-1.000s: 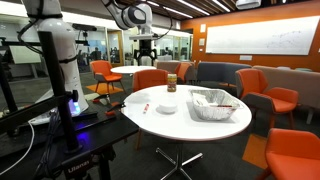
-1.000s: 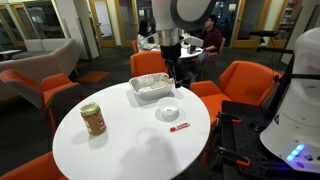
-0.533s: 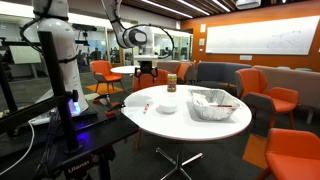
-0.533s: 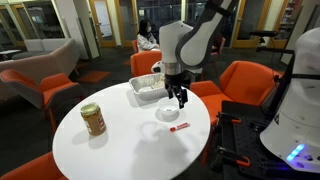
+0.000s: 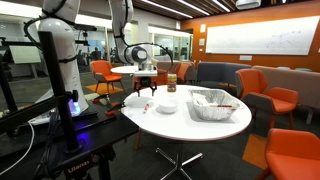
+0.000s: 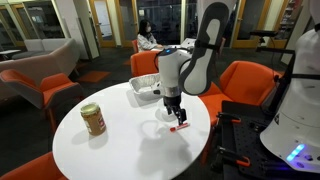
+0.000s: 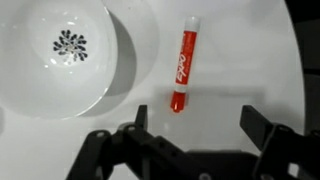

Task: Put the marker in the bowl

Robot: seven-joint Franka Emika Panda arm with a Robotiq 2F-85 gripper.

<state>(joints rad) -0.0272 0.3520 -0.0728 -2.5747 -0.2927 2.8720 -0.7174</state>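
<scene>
**Ana:** Where is the red marker (image 7: pixel 183 68)?

**Ben:** It lies flat on the round white table (image 6: pixel 120 150). It is just beside the white bowl (image 7: pixel 60 55), but the two do not touch. The bowl has a little dark pattern in its middle.

**Ana:** And the gripper (image 7: pixel 200 128)?

**Ben:** It hangs low over the marker. In the wrist view its two black fingers (image 7: pixel 262 125) are spread wide and hold nothing. The near end of the marker points at the gap between them.

**Ana:** What else is on the table?

**Ben:** A crinkly silver tray (image 6: pixel 148 88) sits behind the bowl. A small brown jar (image 6: pixel 93 119) stands well apart from both. Orange chairs (image 6: pixel 245 80) stand around the table.
</scene>
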